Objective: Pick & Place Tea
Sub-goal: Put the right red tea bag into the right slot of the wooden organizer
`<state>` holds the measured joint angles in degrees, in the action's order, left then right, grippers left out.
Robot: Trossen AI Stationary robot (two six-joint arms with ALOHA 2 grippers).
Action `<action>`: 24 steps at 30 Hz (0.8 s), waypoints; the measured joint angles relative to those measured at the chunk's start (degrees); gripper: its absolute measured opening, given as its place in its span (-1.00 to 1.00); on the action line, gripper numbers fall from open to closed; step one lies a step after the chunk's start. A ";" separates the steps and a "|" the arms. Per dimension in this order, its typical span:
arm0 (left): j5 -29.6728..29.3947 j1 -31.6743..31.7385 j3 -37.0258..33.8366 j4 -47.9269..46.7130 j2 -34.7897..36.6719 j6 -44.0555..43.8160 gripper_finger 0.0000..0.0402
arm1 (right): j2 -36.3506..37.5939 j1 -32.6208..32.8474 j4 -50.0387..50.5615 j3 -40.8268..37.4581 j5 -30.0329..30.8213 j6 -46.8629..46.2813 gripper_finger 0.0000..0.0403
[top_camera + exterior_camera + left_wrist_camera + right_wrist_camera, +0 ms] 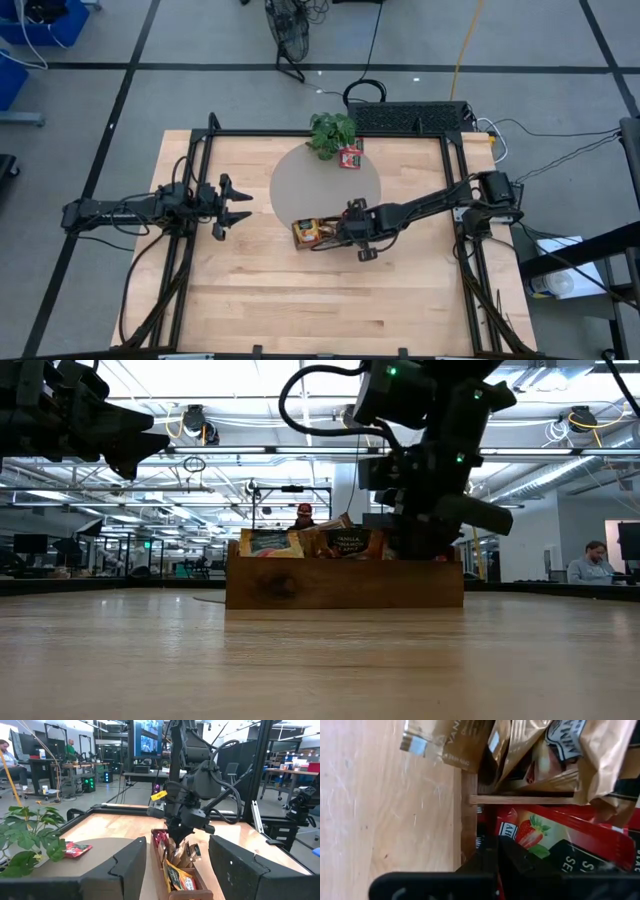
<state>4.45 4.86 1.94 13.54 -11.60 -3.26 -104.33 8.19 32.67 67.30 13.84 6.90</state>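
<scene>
A small wooden tray [300, 236] stands near the table's middle, at the near edge of a grey round mat [300, 185]. Tea packets stand in it: beige-gold ones [470, 740] and red strawberry ones [535, 832]. One red packet [350, 157] lies flat on the mat beside a potted plant [332, 131]. My right gripper [177, 839] points down into the tray's right end, shut on a red packet. My left gripper [235, 203] hovers open at the table's left, above the wood, aimed at the tray. My right gripper comes from above, pointing down into the tray's red-packet compartment [520, 827]. Its fingers [530, 865] close together over the top edge of a red packet. The fingers hide the place of contact. The packet still stands in the tray among the others.
The plant stands at the mat's far edge. A black frame [330, 134] borders the table's far, left and right sides. Bare wood lies toward the near edge [320, 310]. People sit at desks in the room beyond [598, 560].
</scene>
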 joint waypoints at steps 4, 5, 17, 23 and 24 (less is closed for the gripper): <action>0.00 -0.01 0.00 -0.01 0.00 0.00 0.07 | -0.40 0.02 -1.12 0.03 0.58 -0.56 -1.00; 0.00 0.00 0.00 0.00 -0.02 0.01 0.07 | -0.42 0.03 -1.66 -0.02 1.75 -1.12 -1.00; 0.00 -0.02 0.00 0.00 -0.01 -0.01 0.07 | -0.31 1.52 -4.81 -0.30 11.53 -3.29 -1.00; 0.00 -0.01 0.00 0.00 0.00 0.00 0.07 | 1.06 2.44 -4.22 -0.32 11.57 -1.90 -1.00; 0.00 0.00 0.00 0.00 0.00 0.00 0.07 | 1.95 2.51 -4.66 -0.33 11.58 -2.14 -1.00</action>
<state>4.45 4.86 1.93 13.54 -11.60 -3.26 -102.38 10.69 28.01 66.97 25.42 4.76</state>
